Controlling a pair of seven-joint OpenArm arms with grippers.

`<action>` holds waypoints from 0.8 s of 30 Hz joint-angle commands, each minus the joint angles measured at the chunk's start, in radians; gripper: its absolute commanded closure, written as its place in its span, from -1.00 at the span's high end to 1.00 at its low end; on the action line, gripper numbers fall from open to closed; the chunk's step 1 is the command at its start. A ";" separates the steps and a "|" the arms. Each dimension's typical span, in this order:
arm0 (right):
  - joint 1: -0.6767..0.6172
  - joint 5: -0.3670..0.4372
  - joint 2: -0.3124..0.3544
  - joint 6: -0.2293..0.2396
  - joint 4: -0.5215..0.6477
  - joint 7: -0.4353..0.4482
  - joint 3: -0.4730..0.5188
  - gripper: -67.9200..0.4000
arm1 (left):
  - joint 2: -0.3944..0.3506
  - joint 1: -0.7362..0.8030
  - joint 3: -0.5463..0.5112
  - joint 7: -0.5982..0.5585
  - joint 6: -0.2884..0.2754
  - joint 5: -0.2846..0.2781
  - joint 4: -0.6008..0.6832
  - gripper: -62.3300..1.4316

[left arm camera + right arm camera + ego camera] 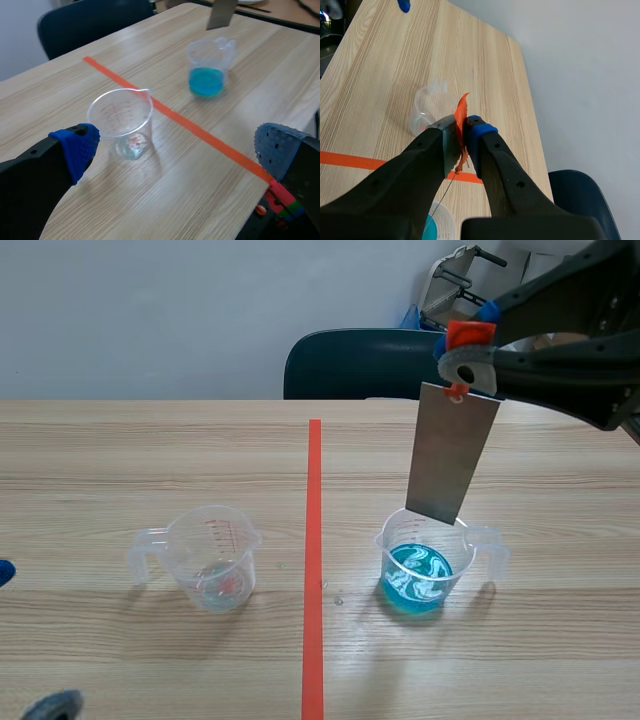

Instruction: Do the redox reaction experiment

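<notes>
Above blue-liquid cup [418, 570], right gripper [462, 355] clamps metal strip [450, 455] by its top; left gripper [177, 147] wide open, empty, near clear cup [215, 560].

Tilted metal strip [452, 453] hangs over blue-liquid cup [386, 560]; clear cup [212, 555] apart.

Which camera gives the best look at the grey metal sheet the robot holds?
The scene view: the metal sheet shows its whole flat face, hanging from the right gripper. The left wrist view catches only its lower end; the right wrist view sees it edge-on.
</notes>
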 commanded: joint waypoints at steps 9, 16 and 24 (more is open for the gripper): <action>0.014 0.018 0.013 0.006 0.007 0.019 0.015 -0.97 | 0.008 -0.003 -0.001 0.092 0.111 -0.113 0.011 1.00; 0.014 0.018 0.013 0.006 0.007 0.018 0.015 -0.97 | 0.008 -0.003 -0.001 0.113 0.121 -0.113 0.011 1.00; 0.014 0.018 0.013 0.006 0.007 0.018 0.015 -0.97 | 0.008 -0.003 -0.001 0.113 0.120 -0.113 0.011 1.00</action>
